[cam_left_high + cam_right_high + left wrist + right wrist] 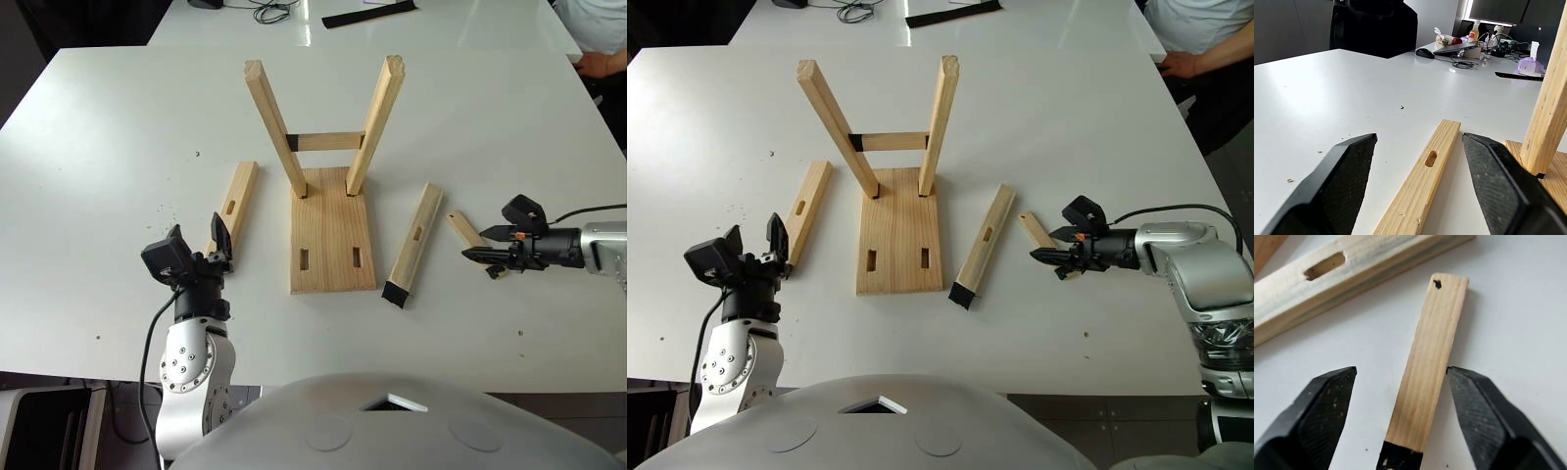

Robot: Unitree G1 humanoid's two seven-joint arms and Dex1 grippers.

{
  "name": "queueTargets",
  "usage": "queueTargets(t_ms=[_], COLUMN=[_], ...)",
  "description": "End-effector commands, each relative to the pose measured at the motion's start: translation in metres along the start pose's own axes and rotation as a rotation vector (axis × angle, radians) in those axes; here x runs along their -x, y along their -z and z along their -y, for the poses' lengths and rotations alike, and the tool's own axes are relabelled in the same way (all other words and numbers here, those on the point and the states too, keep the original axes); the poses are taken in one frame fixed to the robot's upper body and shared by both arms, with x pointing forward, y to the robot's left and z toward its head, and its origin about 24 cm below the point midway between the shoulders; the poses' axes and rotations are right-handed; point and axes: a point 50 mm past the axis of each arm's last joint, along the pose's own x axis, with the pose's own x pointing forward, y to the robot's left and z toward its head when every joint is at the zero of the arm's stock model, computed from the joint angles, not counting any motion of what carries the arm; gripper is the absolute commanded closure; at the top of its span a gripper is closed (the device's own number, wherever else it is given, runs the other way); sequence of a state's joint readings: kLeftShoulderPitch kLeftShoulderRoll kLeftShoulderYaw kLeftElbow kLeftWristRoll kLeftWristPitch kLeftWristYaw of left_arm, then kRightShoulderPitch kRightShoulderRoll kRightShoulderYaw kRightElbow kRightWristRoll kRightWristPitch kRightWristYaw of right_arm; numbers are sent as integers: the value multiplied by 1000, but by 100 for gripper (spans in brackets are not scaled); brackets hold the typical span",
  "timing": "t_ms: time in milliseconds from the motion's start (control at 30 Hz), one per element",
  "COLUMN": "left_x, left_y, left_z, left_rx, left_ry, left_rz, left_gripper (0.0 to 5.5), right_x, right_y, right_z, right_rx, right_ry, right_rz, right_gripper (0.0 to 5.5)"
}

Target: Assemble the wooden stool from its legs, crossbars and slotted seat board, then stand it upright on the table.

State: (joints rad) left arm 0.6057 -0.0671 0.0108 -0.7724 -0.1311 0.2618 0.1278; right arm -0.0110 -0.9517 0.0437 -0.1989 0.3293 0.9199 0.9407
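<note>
Crossbar (1425, 367) between jaws of right end effector (1400, 370)

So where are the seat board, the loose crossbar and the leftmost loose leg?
seat board (333, 230): left eye view, bare middle of the board.
loose crossbar (1426, 367): right wrist view, middle of its face.
leftmost loose leg (238, 191): left eye view, wood near its slot.

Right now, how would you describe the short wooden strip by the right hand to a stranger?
On the white table, find the flat pale wooden seat board with two legs standing in it. Right of it lies a long slotted wooden leg, then the short thin wooden strip, between the open fingers of the right hand. It is the shortest loose piece and has no slot.
</note>
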Motion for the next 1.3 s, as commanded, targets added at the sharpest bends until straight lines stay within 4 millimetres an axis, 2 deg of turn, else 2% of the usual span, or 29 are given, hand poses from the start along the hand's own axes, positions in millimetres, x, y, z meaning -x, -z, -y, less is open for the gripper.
queueTargets(t_ms=[33, 167, 400, 700, 900, 1000, 1133, 1167, 1233, 1300], left_x=[-4, -7, -7, -15, -20, -23, -27, -29, -27, -20], left_y=[4, 4, 5, 4, 2, 2, 0, -2, -8, -12], left_z=[0, 0, -1, 1, 2, 2, 2, 1, -3, -16], left_rx=[-19, -21, -20, -17, -23, -26, -14, 7, 99, 285], left_ry=[9, 11, -2, 13, 34, 44, 65, 70, 73, 19], left_rz=[-17, -15, -13, -1, 9, 10, 20, 29, 67, 108], left_gripper=[225, 225, 225, 225, 225, 225, 225, 225, 225, 225], right_x=[-7, -8, 8, 0, -4, -5, -7, -7, -1, 19], right_y=[17, 28, 42, 43, 53, 56, 42, 33, -2, -51], right_z=[-3, -2, 4, -11, -8, -3, -1, 4, 28, 67], right_rx=[36, 30, 29, -8, -43, -58, -72, -82, -154, -262], right_ry=[34, 51, 51, 7, 50, 83, 85, 100, 163, 266], right_rz=[-50, -67, -121, -98, -112, -103, -10, 46, 233, 486], right_gripper=[210, 210, 210, 328, 418, 419, 419, 419, 419, 419])
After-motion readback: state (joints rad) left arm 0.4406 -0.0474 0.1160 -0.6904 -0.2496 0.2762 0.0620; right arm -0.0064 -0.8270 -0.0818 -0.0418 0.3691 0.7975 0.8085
